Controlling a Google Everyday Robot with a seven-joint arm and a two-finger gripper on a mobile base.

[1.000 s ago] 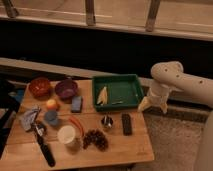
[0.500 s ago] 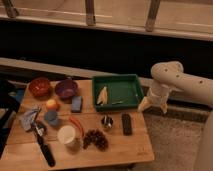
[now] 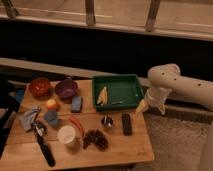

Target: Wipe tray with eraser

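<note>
Hanging just off the right edge of the wooden table (image 3: pixel 136 150), the gripper (image 3: pixel 151 107) sits beside the right front corner of the tray (image 3: pixel 118 77). Its two pale tips stand apart with nothing between them. The white arm bends in from the right.

Tray: green, shallow, rectangular with a raised rim, at the table's back right. A pale yellow wedge-shaped item (image 3: pixel 102 95) lies against its left wall; a thin pale stick-like piece lies to its right.

Eraser (image 3: pixel 126 124): small black matte block, lying flat on the wood in front of the tray, apart from it, lengthwise front to back. A small metal cup (image 3: pixel 107 121) stands just to its left. Bare wood runs to the front right corner.

Left half is crowded: red bowl (image 3: pixel 39 86), purple bowl (image 3: pixel 65 89), blue block (image 3: pixel 76 103), white cup (image 3: pixel 66 134), long black-handled tool (image 3: pixel 44 150).
</note>
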